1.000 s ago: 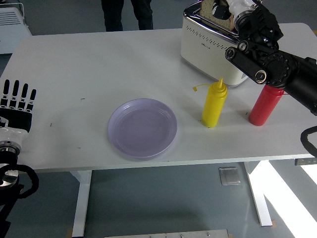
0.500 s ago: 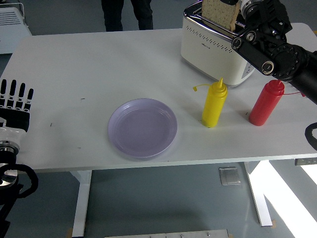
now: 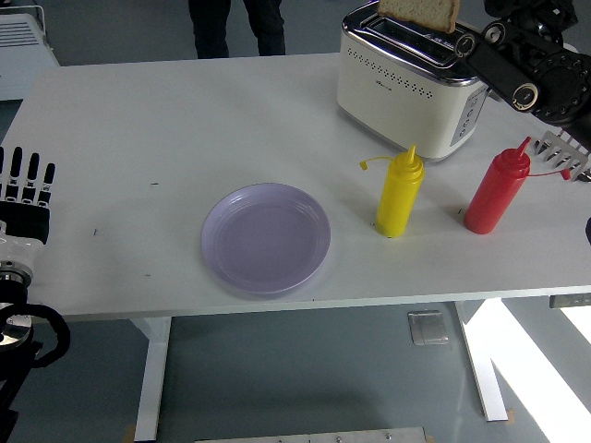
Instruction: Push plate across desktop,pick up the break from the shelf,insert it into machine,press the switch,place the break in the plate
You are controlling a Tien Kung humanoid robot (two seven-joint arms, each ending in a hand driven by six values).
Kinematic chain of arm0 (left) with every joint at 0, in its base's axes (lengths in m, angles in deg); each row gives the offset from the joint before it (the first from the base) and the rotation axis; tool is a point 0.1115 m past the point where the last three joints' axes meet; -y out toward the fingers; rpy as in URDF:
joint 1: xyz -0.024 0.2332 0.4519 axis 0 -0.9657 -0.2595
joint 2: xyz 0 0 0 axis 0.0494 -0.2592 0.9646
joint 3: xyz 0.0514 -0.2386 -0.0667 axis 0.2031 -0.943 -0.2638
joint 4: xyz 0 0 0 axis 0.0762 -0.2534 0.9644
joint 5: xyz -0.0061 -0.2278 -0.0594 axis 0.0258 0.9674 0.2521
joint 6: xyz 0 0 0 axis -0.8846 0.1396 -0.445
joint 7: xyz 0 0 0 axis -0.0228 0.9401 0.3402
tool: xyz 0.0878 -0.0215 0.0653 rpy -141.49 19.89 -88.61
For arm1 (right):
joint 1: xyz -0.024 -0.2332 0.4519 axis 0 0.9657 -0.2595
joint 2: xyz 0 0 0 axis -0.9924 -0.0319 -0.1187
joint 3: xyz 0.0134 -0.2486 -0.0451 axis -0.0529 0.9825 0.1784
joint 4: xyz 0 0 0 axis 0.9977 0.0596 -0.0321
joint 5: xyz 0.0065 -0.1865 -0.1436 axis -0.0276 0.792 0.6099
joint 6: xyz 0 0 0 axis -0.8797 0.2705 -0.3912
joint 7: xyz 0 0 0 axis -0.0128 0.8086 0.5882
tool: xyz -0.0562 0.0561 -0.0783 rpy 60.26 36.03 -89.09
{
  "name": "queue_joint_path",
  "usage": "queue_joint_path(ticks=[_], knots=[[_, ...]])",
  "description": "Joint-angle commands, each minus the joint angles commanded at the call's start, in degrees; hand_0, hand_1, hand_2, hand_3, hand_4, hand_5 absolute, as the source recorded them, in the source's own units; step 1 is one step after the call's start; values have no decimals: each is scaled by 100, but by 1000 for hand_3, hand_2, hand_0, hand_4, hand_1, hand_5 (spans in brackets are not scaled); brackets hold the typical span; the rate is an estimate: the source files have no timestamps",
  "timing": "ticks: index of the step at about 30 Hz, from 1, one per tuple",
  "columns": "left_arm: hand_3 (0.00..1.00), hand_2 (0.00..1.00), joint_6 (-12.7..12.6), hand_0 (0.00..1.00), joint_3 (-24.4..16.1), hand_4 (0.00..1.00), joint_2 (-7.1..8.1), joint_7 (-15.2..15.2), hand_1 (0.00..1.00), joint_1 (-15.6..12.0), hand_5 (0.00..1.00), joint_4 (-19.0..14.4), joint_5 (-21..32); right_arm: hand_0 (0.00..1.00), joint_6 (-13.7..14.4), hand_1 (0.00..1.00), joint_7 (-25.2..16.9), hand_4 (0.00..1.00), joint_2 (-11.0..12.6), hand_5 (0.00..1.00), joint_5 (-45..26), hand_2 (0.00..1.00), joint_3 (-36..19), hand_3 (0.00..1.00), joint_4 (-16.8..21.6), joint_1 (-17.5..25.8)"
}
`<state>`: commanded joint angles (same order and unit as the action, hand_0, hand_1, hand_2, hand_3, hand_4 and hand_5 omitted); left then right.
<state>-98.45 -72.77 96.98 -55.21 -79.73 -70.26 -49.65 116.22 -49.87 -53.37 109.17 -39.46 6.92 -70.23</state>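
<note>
A slice of bread (image 3: 420, 11) hangs tilted just above the slot of the cream toaster (image 3: 406, 88) at the table's back right, its top cut off by the picture's edge. My right hand (image 3: 476, 37) is up beside it at the top right, shut on the slice, and is mostly out of frame. The lilac plate (image 3: 266, 238) lies empty near the front middle of the white table (image 3: 138, 138). At the left edge rests my left hand (image 3: 28, 189), fingers straight and holding nothing.
A yellow squeeze bottle (image 3: 400, 194) and a red one (image 3: 494, 192) stand in front of the toaster. A metal rack (image 3: 565, 153) pokes in at the right edge. A person's legs (image 3: 235, 23) show behind the table.
My right arm has risen up and to the right, taking the bread up out of the toaster slot. The red bottle, earlier partly covered by the arm, now shows fully.
</note>
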Motion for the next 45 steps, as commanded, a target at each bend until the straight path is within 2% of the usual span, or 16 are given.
queue_joint_path(ticks=[10,19,26,32,41,45], knots=[[642,670,-10,786,-56,649,-13,39,704,-49,998,-14,21,382,-2,327,168,39,184,2,253,495,-182,514,811,186],[641,671,-12,786,-113,650,-30,43,706,-110,998,-16,26,378,-188,324,874,24,443,2,292,495,-124,513,2006,549],[641,671,-13,787,-141,654,-34,53,705,-148,998,-24,31,376,-331,324,1394,20,707,2,-168,496,-7,513,3040,777],[641,677,-14,787,-164,657,-32,63,706,-153,998,-37,32,374,-405,320,1741,23,844,2,-703,495,160,513,3888,908],[642,676,-19,787,-198,658,-27,71,706,-159,998,-45,32,372,-352,320,2173,30,920,2,-1566,495,622,514,5012,1037],[641,678,-21,787,-210,659,-26,70,708,-162,998,-42,31,370,-290,318,2243,35,862,2,-1730,494,900,512,5398,1092]])
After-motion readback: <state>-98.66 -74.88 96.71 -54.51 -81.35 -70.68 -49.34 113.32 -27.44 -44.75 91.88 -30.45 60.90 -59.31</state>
